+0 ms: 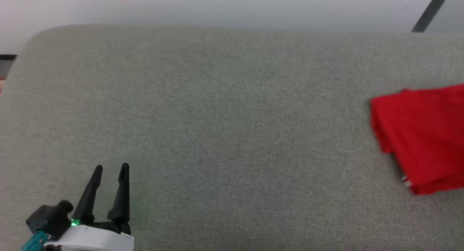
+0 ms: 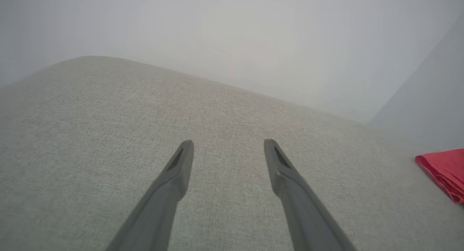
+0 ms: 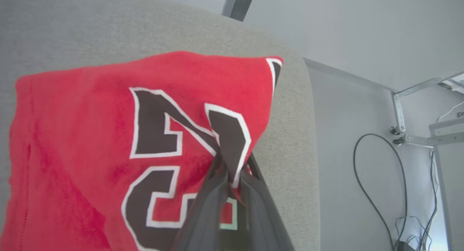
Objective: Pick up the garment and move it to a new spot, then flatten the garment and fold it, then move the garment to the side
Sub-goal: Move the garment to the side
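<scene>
While the right gripper [image 3: 235, 163] presses its two dark fingers together, it pinches a fold of the garment [image 3: 83, 142] right at the black, white-edged number printed on the red cloth. The pinched fabric pulls up into a small peak at the fingertips, and the rest of the jersey spreads away from them over the grey woven surface [image 1: 232, 117]. In the right wrist view one corner of the jersey, showing a strip of white and black, reaches close to the surface's rounded edge. Beyond that edge are a pale floor, a looping dark cable [image 3: 377, 171] and a pale metal frame [image 3: 398, 109].

In the head view the garment lies at the far right of the surface as a layered red bundle, cut off by the picture's border, with a scrap of white trim at its lower corner. The left gripper [image 1: 111, 167] is at the lower left, well apart from the garment, its fingers spread wide with nothing between them. It is above bare grey fabric. A dark slanted bar [image 1: 427, 13] stands behind the surface's far right edge against the pale wall.
</scene>
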`<state>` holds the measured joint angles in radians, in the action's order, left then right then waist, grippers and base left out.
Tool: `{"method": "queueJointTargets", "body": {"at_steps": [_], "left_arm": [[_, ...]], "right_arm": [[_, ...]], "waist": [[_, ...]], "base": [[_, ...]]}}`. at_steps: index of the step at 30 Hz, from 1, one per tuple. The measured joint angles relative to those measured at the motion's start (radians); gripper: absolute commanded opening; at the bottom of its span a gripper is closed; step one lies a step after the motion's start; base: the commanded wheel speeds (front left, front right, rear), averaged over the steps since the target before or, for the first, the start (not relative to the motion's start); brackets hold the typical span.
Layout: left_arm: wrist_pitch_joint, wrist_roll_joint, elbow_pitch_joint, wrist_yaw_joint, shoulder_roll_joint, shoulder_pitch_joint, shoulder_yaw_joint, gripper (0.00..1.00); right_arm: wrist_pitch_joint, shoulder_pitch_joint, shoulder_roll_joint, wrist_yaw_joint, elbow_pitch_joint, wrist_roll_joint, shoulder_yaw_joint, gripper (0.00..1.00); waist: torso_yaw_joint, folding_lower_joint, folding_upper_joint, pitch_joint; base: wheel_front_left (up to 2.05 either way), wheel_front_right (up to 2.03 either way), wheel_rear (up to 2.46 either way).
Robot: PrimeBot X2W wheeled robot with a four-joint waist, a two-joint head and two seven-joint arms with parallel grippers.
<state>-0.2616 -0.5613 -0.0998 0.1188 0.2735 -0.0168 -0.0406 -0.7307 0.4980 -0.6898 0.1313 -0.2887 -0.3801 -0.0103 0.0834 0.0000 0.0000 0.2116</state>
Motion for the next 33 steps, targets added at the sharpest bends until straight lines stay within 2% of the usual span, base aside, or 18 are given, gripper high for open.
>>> {"method": "queueJointTargets", "body": {"at_steps": [7,10,15,21,22,23,26,33], "left_arm": [[0.000,0.009,-0.002,0.005,-0.002,-0.033,-0.008,1.00],[0.000,0.009,-0.003,0.006,-0.004,-0.042,-0.008,1.00],[0.000,0.010,-0.008,0.006,-0.005,-0.052,-0.014,1.00],[0.000,0.011,-0.018,0.006,-0.005,-0.064,-0.019,1.00],[0.000,0.011,-0.019,0.006,-0.005,-0.065,-0.019,1.00],[0.000,0.011,-0.020,0.007,-0.005,-0.065,-0.019,1.00],[0.000,0.011,-0.026,0.009,-0.003,-0.065,-0.018,1.00],[0.000,0.011,-0.037,0.009,-0.001,-0.048,-0.011,1.00]], "right_arm": [[0.095,0.073,-0.095,0.000,-0.106,0.066,0.029,0.00],[0.144,0.102,-0.114,0.000,-0.156,0.122,0.029,0.00],[0.203,0.128,-0.114,0.000,-0.273,0.210,0.003,0.00],[0.272,0.155,-0.064,0.000,-0.384,0.256,-0.036,0.00],[0.289,0.160,-0.058,0.000,-0.394,0.264,-0.038,0.06],[0.304,0.166,-0.053,0.000,-0.402,0.273,-0.040,0.19],[0.323,0.187,-0.034,0.000,-0.435,0.292,-0.051,0.43],[0.366,0.197,0.010,0.000,-0.482,0.305,-0.054,0.90]], "waist": [[-0.026,0.0000,0.0000,0.057],[-0.034,0.0000,0.0000,0.075],[-0.036,0.0001,0.0000,0.091],[-0.025,0.0001,0.0000,0.089],[-0.024,0.0000,0.0000,0.087],[-0.023,0.0000,0.0000,0.085],[-0.021,0.0000,0.0000,0.073],[-0.021,0.0000,0.0000,0.027]], "base": [[0.00,0.00,0.00],[0.00,0.00,0.00],[0.00,0.00,0.00],[0.00,0.00,0.00],[0.00,0.00,0.00],[0.00,0.00,0.00],[0.00,0.00,0.00],[0.00,0.00,0.00]]}}
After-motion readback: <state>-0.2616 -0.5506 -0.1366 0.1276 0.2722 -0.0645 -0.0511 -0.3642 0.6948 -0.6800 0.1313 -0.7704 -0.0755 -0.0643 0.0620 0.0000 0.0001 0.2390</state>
